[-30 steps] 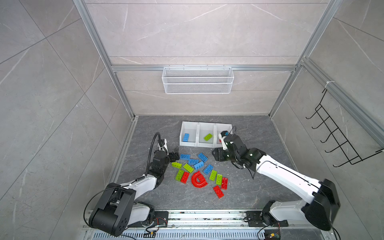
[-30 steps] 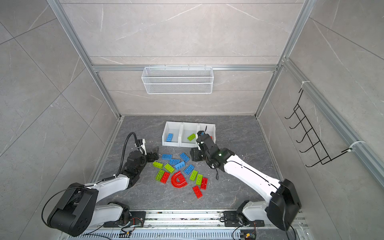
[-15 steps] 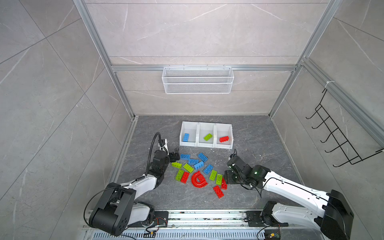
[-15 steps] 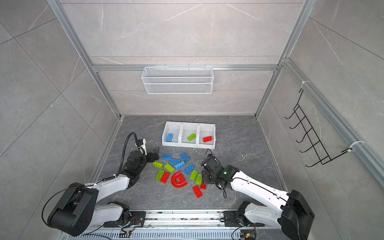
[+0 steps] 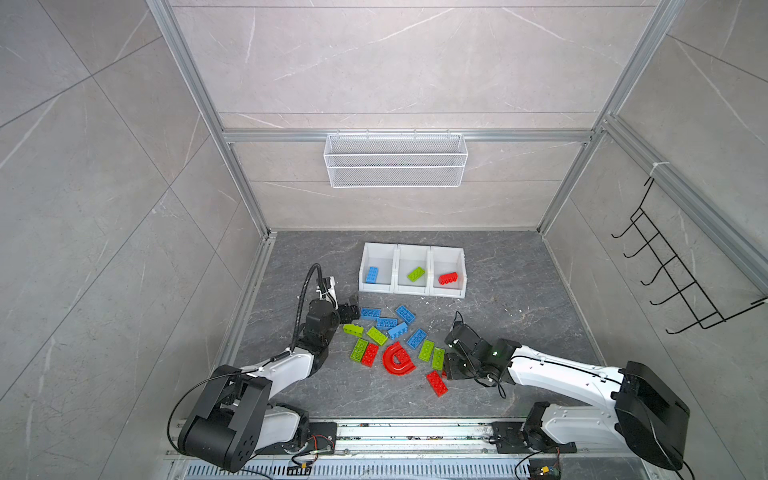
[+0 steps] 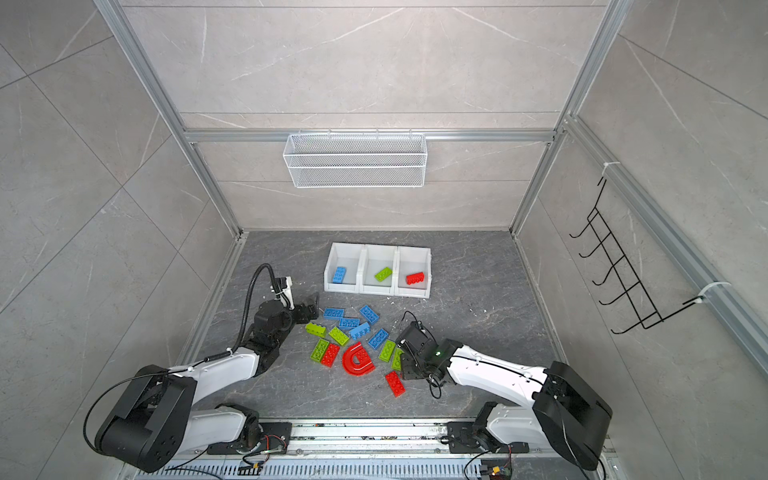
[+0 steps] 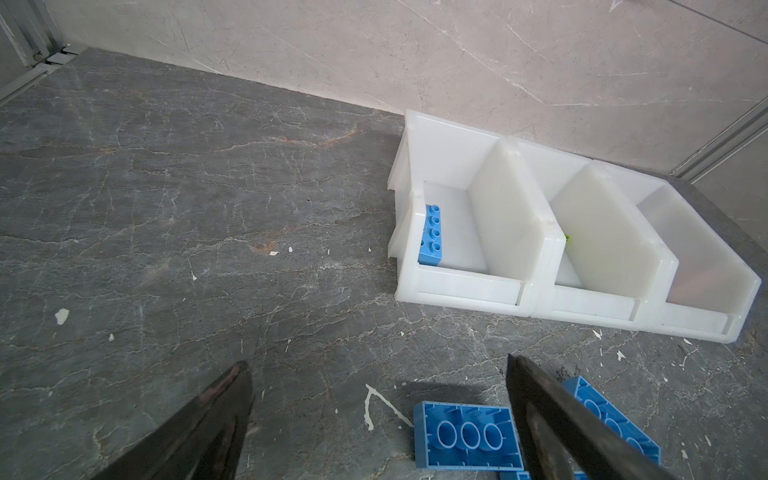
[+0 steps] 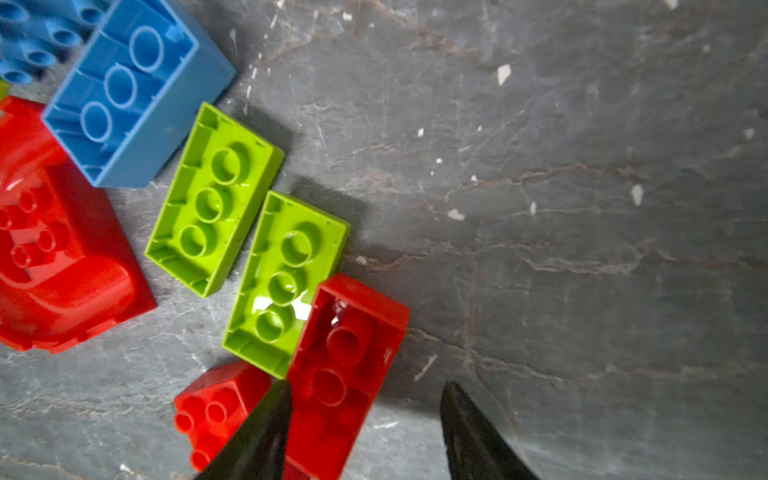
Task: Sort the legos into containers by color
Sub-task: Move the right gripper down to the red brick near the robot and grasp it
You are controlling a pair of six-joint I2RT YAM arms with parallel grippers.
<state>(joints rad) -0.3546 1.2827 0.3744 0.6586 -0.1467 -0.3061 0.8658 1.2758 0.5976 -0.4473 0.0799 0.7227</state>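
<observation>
Item: my right fingers (image 8: 257, 440), part-spread and pinching nothing, tips low over a red brick (image 8: 345, 365) that lies hollow side up across the lime green bricks from the red arch (image 8: 54, 257), on the side toward my right arm. One tip sits at the seam between this brick and a second red brick (image 8: 212, 407), studs up. The other tip stands clear over bare worktop (image 8: 582, 208). Handling, as I judge it: shift across until the brick's long walls lie evenly between the tips, sink the near tip into that seam, close, then lift straight, because a lime green brick (image 8: 286, 278) abuts its far corner and could drag along. Destination: the containers (image 5: 413, 248), well apart from the arch beyond the blue bricks (image 5: 386, 323), with the end bin already holding a red piece (image 5: 448, 278). Item: my left fingers (image 7: 199, 432), spread wide and empty, beyond the arch toward my left arm, beside an upturned blue brick (image 7: 465, 436). Not legible: the red brick's near end, cut off at the frame edge, and whether the near tip touches it. In both top views my wrist covers that brick almost wholly. From the left wrist the middle bin shows only a green sliver, and the end bin's contents hide behind its wall.
</observation>
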